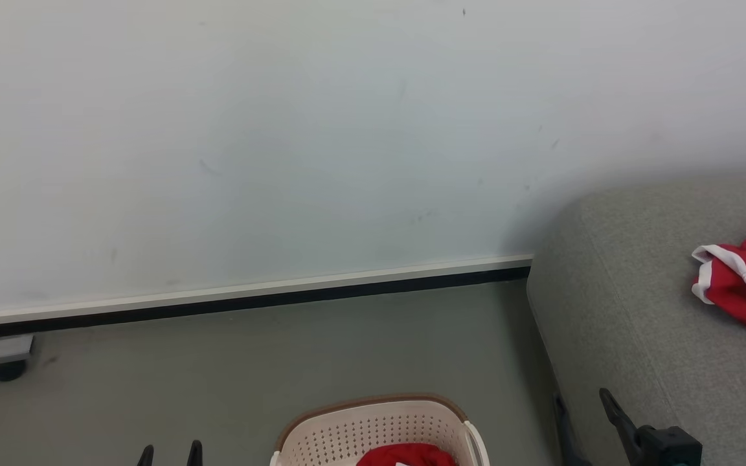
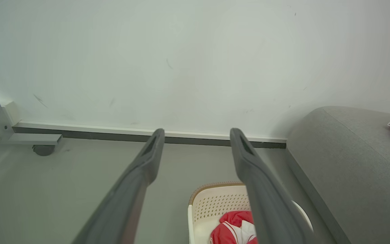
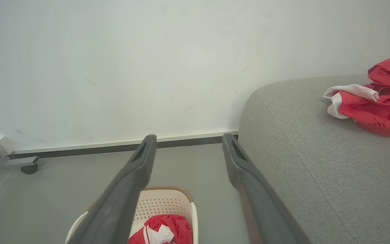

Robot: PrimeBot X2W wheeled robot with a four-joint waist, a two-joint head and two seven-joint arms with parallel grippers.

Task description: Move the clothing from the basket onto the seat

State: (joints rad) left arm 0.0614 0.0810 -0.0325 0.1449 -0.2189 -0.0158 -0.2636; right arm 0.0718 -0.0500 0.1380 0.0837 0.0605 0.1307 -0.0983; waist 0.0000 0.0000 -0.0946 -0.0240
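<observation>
Left tool (image 2: pixel 197 132) and right tool (image 3: pixel 189 137) both gape empty; basket (image 3: pixel 168 203) holding red clothing (image 3: pixel 171 225) sits between them, seat (image 3: pixel 300 142) beside right tool.

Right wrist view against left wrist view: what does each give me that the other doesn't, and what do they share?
Right wrist, not left: the open right gripper and the full body of the red garment lying on the seat. Left wrist, not right: the open left gripper; it catches just that garment's white-pink tip at its edge. Both: the basket with red clothing inside, the seat, floor, wall.
</observation>
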